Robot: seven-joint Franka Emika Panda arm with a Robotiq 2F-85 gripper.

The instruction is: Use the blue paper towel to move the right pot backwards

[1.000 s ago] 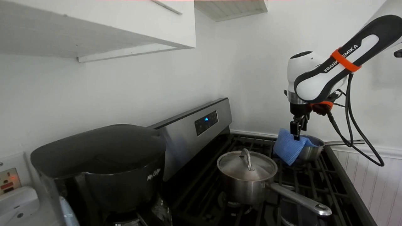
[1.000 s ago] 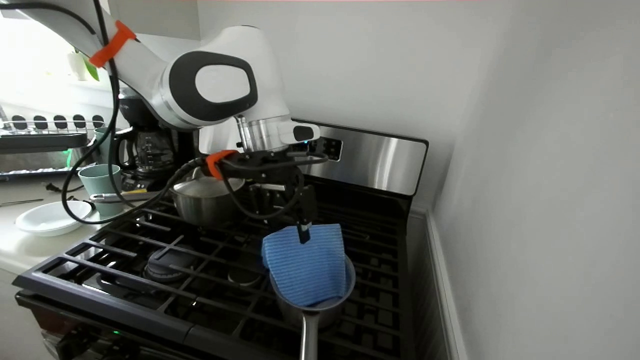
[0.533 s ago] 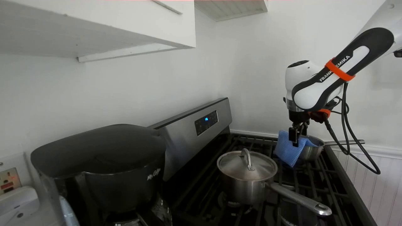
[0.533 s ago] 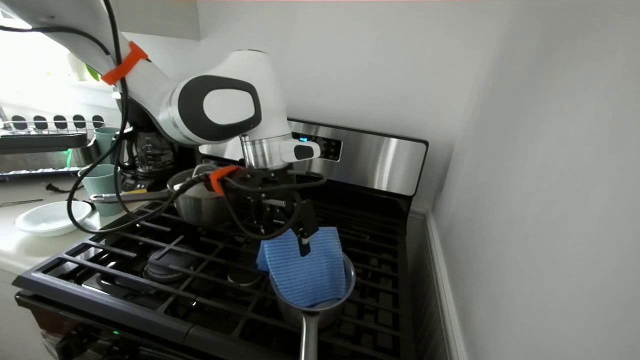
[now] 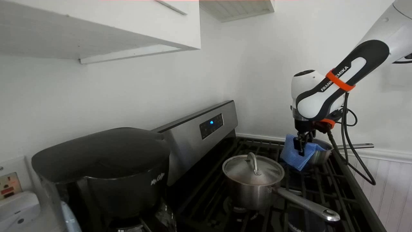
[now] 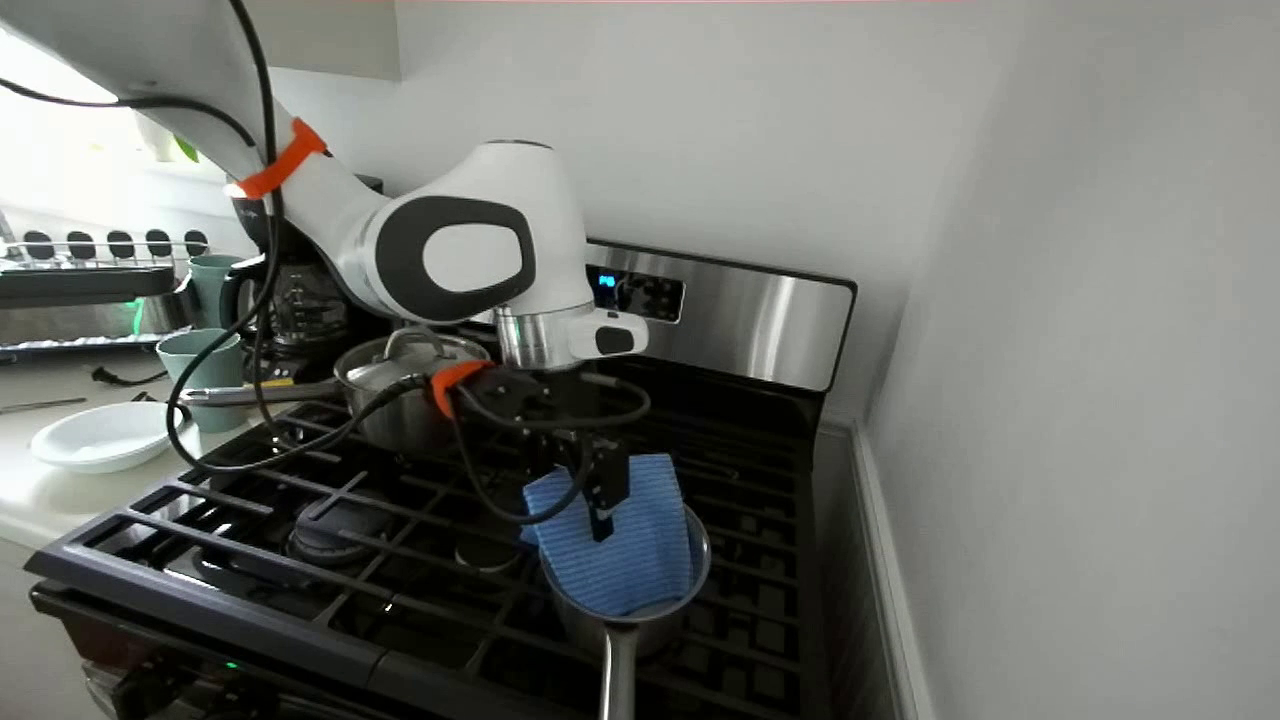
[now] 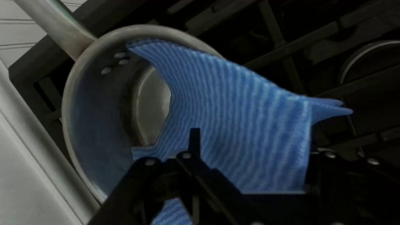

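Observation:
The right pot is a steel saucepan without a lid, on the stove grates in both exterior views [image 5: 323, 158] [image 6: 660, 630] and in the wrist view [image 7: 89, 103]. The blue paper towel [image 6: 630, 560] hangs over its rim, partly inside and partly outside; it fills the middle of the wrist view [image 7: 231, 103]. My gripper [image 5: 305, 146] points down at the towel, beside the pot's rim. In the wrist view the gripper [image 7: 253, 153] is open, its fingers [image 7: 194, 140] wide apart with towel showing between them. The right fingertip is partly hidden by the towel.
A lidded steel pot [image 5: 249, 190] stands on another burner, its handle pointing towards the stove's front. The steel back panel [image 6: 745, 320] rises behind the grates. A wall [image 6: 1050, 400] runs along the pot's side. A coffee maker [image 5: 106, 174] stands beside the stove.
My gripper has come down steadily to the towel at the pot's rim. The towel has shifted slightly. The pots have not moved.

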